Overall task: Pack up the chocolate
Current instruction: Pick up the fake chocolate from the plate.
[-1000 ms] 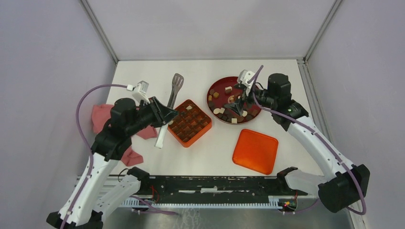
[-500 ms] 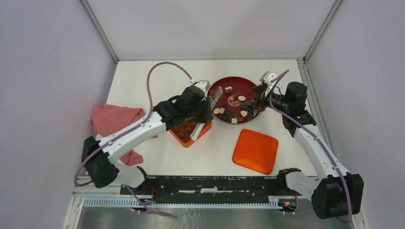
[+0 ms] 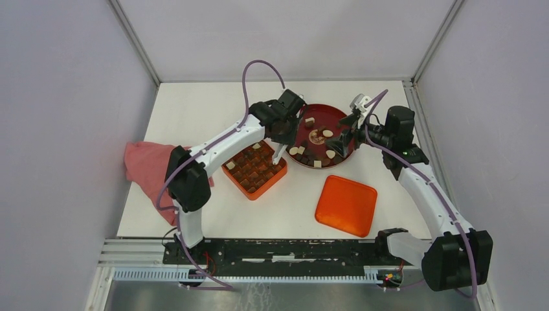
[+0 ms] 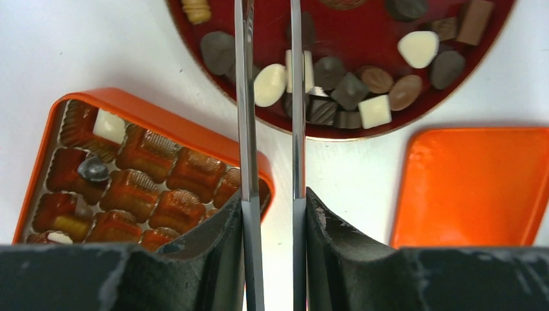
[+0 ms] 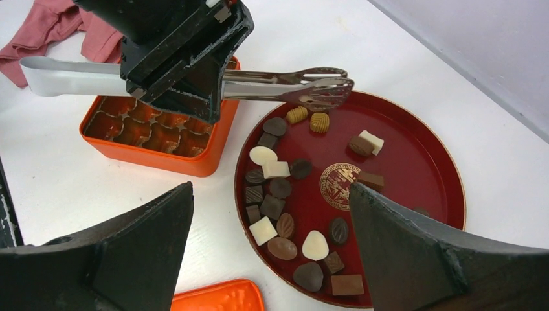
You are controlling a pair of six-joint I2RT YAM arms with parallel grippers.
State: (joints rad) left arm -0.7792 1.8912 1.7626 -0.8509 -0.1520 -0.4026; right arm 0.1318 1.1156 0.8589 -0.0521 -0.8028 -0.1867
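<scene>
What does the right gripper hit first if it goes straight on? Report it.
The right gripper would probably meet the left gripper or the tongs it holds, near the orange box; its height is unclear.

The top external camera hangs above and behind the arm bases (image 3: 188,246), looking down and forward over the whole white table (image 3: 188,110) from well back. The left wrist camera sits close, facing almost straight down past the left gripper (image 4: 272,197) and along the tongs (image 4: 245,129) clamped in it. In its view the orange compartmented box (image 4: 149,115) is lower left, the red plate (image 4: 362,45) at top and the orange lid (image 4: 472,188) at right. The right wrist camera looks obliquely down between the wide-set fingers of the right gripper (image 5: 270,188), from the plate's right side toward the box. All three views share plate and box; an orange sliver at the right wrist view's bottom edge is probably the lid.
</scene>
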